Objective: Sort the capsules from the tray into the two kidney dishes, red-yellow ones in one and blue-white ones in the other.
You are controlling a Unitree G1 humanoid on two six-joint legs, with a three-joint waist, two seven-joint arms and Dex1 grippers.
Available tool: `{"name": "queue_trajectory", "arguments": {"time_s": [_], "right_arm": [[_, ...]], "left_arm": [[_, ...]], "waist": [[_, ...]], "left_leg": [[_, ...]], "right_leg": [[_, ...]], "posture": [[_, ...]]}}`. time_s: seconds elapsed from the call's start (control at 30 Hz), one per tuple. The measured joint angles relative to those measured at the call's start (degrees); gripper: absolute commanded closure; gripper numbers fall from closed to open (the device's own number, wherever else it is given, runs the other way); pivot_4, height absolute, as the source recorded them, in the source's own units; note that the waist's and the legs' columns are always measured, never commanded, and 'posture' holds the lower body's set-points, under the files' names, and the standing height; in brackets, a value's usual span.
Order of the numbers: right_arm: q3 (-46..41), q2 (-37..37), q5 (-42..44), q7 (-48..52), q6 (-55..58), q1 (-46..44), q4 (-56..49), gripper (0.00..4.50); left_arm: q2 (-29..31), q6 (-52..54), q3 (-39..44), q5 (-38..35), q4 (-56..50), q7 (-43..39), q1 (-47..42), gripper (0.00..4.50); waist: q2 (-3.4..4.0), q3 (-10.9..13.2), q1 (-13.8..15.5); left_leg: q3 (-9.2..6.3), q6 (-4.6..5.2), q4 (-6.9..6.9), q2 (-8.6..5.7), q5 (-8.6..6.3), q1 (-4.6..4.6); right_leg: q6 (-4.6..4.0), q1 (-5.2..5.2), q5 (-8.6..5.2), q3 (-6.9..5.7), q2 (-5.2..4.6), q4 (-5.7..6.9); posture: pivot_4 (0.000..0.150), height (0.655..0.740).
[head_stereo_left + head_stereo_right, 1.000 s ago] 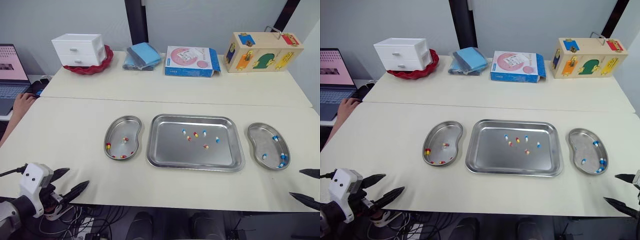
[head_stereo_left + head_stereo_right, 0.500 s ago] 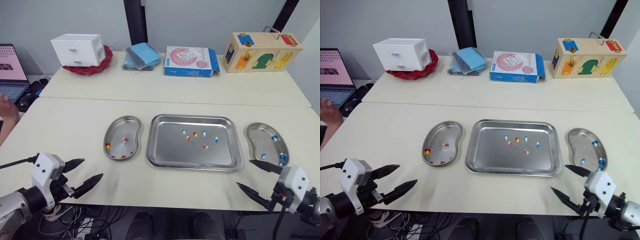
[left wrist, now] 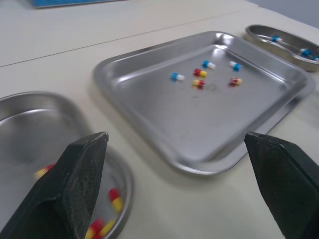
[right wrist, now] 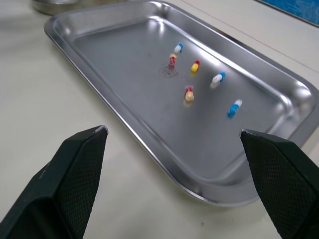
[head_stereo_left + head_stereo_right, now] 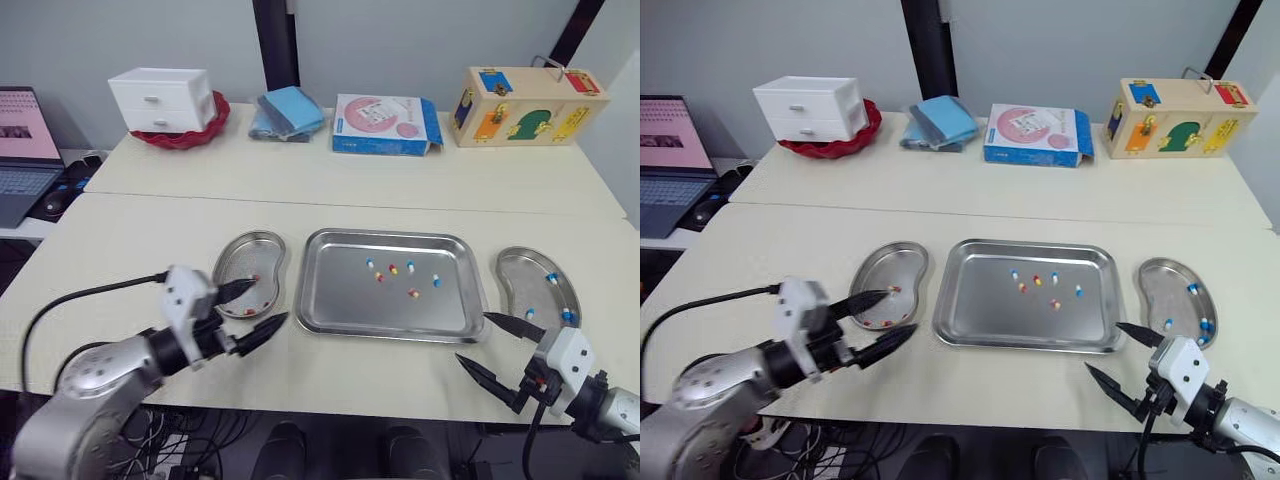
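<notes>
Judging the capsules [image 5: 392, 268] tiny, light and slick enough to skid on the steel tray [image 5: 340, 290], pinch each gently across its middle with left pincer [image 5: 275, 300] or right pincer [image 5: 472, 337], both gaping wide and empty.

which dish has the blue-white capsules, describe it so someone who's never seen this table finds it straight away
Find the big rectangular steel tray in the middle of the near table. A kidney dish lies on each side of it; take the right kidney dish, on the robot's right. It holds blue-white capsules, while the left kidney dish holds red-yellow capsules.
</notes>
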Motion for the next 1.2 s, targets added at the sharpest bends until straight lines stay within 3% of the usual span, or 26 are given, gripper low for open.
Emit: {"name": "queue_trajectory", "arguments": {"time_s": [0.1,0.27,0.43,0.73,1.2], "right_arm": [[1.2,0.6,-0.6,-0.4,-0.9,0.9,1.5,0.01],[2.4,1.7,-1.0,-1.5,-2.4,1.5,2.2,0.0],[3.6,2.5,-1.0,-2.4,-4.0,2.2,3.2,0.0],[6.1,3.8,-2.2,-5.1,-5.3,3.3,3.9,0.0],[8.8,4.2,-3.3,-9.6,-3.4,4.4,0.1,0.0]], "left_arm": [[-3.9,-0.2,-7.1,2.5,2.6,1.8,-7.2,0.18],[-8.3,-4.3,-15.8,7.3,12.0,0.3,-14.1,1.57],[-13.0,-7.6,-21.7,12.2,21.8,-0.8,-20.5,1.57],[-18.2,-10.8,-28.3,18.9,30.5,-1.5,-26.7,1.57],[-22.3,-10.7,-28.9,24.4,41.3,-2.0,-34.5,1.57]], "waist": [[0.01,0.0,0.0],[0.1,-0.1,-0.1],[0.09,-0.1,0.1],[0.11,-0.1,0.0],[0.11,-0.1,0.0]], "left_leg": [[0.0,0.0,0.03,-0.01,0.0,0.02],[0.03,0.0,0.01,-0.01,0.0,0.05],[0.0,0.0,0.06,-0.04,0.01,0.01],[0.0,0.0,0.05,-0.04,0.01,0.02],[-0.02,0.0,0.06,-0.05,0.01,0.01]], "right_leg": [[0.01,0.02,0.01,0.0,0.0,0.02],[0.01,0.02,0.01,0.02,0.02,0.02],[0.03,0.04,0.02,0.0,0.01,0.02],[0.03,0.03,0.02,0.01,0.01,0.02],[0.04,0.03,0.01,-0.01,0.01,0.02]], "posture": [[0.15,0.7337],[0.15,0.7337],[0.15,0.7337],[0.15,0.7337],[0.15,0.7337]]}}
